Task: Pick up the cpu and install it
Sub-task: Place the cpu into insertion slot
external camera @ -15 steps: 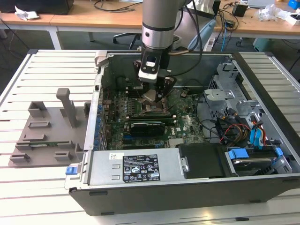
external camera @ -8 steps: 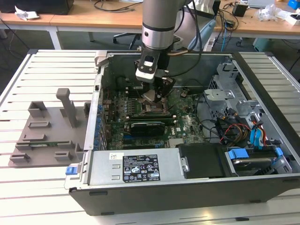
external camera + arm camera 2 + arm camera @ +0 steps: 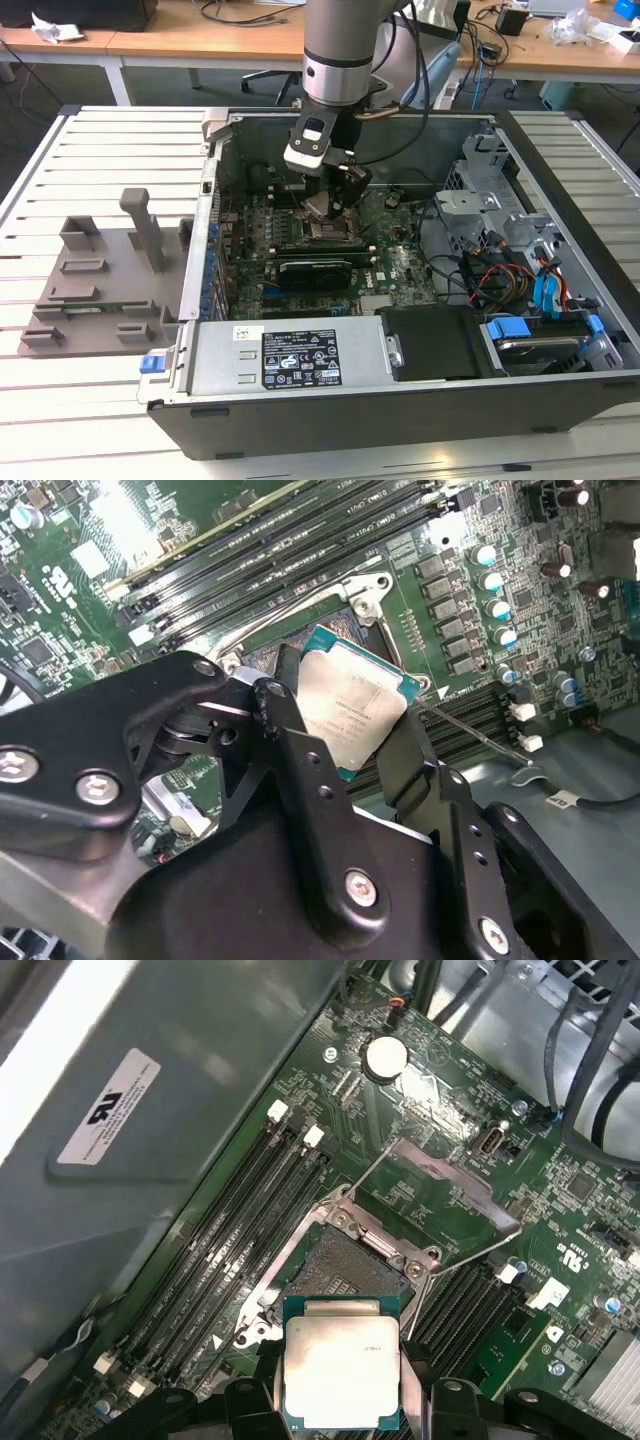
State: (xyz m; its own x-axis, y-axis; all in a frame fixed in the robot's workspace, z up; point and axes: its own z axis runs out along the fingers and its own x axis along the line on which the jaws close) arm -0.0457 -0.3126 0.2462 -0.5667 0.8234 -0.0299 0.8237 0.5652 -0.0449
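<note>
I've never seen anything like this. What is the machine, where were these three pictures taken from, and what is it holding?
This is one robot arm reaching into an opened computer case that lies on a slatted table. The exterior view comes from a camera off the arm; both wrist views come from cameras riding on the arm, looking past its gripper. Its two black fingers are shut on the cpu, a small silvery square chip, held close to the open socket on the green motherboard, not seated in it. A grey plastic tray sits beside the case, at the exterior view's left.
</note>
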